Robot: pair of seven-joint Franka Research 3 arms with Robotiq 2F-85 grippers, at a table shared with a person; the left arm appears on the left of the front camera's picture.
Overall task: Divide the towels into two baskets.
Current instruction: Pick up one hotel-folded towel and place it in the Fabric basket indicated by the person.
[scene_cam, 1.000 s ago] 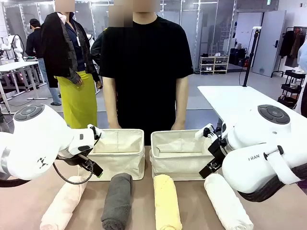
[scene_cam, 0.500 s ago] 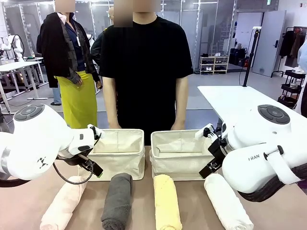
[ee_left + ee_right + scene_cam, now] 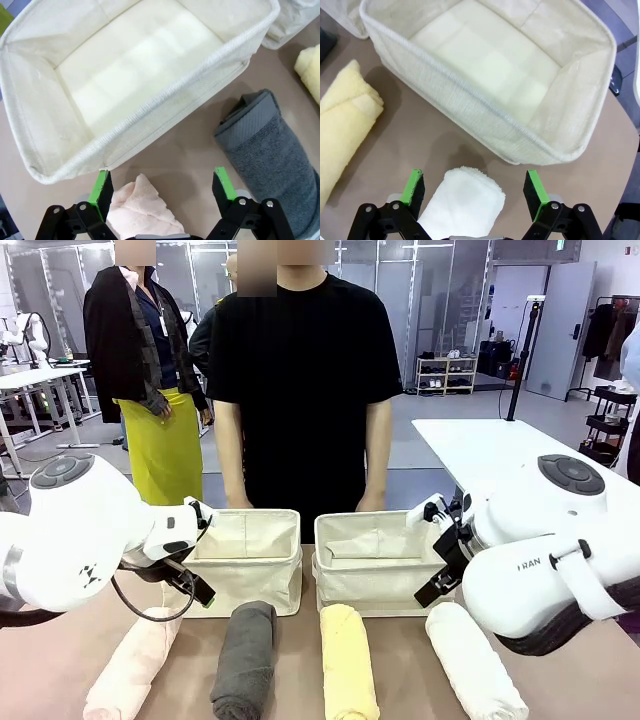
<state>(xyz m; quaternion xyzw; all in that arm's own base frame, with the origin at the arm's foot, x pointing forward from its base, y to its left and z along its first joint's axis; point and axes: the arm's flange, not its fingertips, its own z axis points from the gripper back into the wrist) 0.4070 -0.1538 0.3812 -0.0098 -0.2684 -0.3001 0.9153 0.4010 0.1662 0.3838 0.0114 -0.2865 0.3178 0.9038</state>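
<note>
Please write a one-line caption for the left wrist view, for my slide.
The open left gripper hovers over the pink towel, before an empty cream basket, with the grey towel alongside.

Four rolled towels were counted: pink towel (image 3: 130,665), grey towel (image 3: 243,655), yellow towel (image 3: 347,660), white towel (image 3: 475,665). Two baskets were counted: left basket (image 3: 250,575), right basket (image 3: 370,580). Two grippers were noted: left gripper (image 3: 162,187), right gripper (image 3: 472,187). One person (image 3: 305,380) is recorded at the table. Bystanders (image 3: 150,370) behind: possibly two, one largely hidden.

- A brown tabletop (image 3: 400,670) fills the foreground.
- A person in a black T-shirt (image 3: 300,380) stands at its far edge.
- A white table (image 3: 475,440) sits behind, to the right.
- A low shelf (image 3: 446,373) and a black pole (image 3: 521,360) stand farther back.
</note>
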